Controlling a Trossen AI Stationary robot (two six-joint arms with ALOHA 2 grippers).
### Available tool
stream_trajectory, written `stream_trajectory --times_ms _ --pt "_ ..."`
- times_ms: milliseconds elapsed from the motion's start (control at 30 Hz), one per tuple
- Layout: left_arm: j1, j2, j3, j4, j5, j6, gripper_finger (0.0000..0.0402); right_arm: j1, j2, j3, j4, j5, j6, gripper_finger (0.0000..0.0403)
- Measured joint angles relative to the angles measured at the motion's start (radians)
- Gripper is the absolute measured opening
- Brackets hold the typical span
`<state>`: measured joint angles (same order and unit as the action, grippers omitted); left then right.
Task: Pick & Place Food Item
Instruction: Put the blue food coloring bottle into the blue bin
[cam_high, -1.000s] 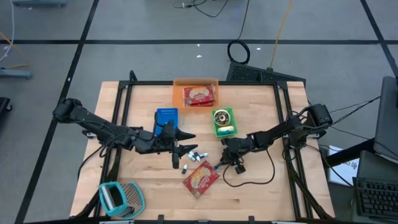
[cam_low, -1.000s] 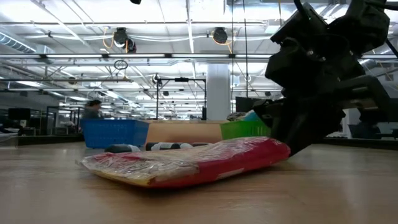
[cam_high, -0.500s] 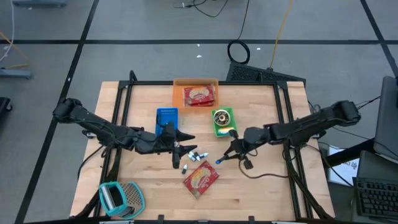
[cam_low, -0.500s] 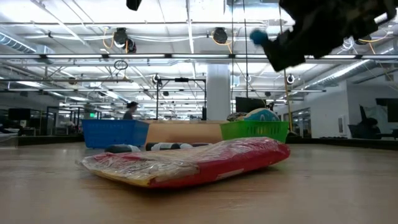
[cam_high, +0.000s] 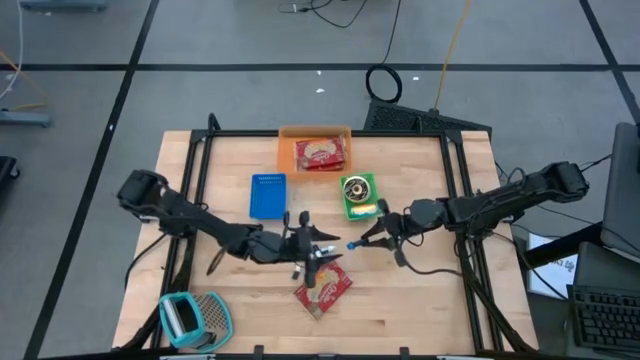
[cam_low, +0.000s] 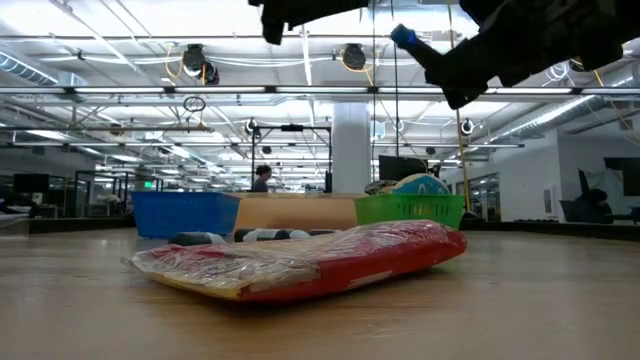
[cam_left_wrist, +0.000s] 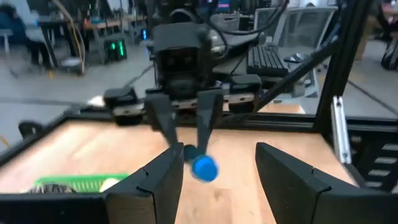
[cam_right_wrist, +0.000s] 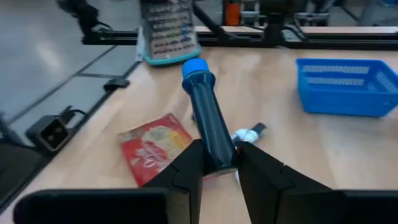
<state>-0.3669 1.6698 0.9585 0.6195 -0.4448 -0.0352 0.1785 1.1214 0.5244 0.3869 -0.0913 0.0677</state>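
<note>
We've got the right gripper (cam_right_wrist: 217, 167) clamped on a dark blue-capped tube (cam_right_wrist: 207, 118) (lifted clear), red crinkly snack packet (cam_high: 323, 287) below-left; left gripper (cam_high: 322, 248) open above that packet.

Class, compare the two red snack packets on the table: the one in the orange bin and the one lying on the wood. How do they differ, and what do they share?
The packet in the orange bin lies inside the bin at the table's far edge; the loose packet lies directly on the bare table near the front. The binned packet sits square with the bin's walls; the loose one is turned at an angle. Both are red with a pale printed picture and lie flat.
</note>
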Motion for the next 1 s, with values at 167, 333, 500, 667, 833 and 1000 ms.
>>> stream_trajectory --times_ms 167,333,500,667,833,1000 --pt "0.007 0.062 0.000 0.079 0.002 0.099 0.0202 0.000 0.001 -0.007 0.023 0.042 0.000 0.0075" --pt "0.029 0.079 0.000 0.086 0.000 0.082 0.0202 0.001 0.000 -0.007 0.097 0.042 0.000 0.0077" --pt "0.062 0.078 0.000 0.102 0.001 0.029 0.0202 0.016 0.001 -0.007 0.132 0.045 0.000 0.0076" --pt "0.084 0.078 0.000 0.109 0.051 -0.002 0.0202 0.031 0.000 -0.007 0.134 0.071 -0.002 0.0075" --pt "0.084 0.078 0.000 0.145 0.092 0.026 0.0202 0.033 0.001 -0.007 0.137 0.094 -0.026 0.0078" --pt "0.084 0.078 0.000 0.142 0.085 0.026 0.0202 0.033 0.001 -0.007 0.141 0.094 -0.027 0.0072"
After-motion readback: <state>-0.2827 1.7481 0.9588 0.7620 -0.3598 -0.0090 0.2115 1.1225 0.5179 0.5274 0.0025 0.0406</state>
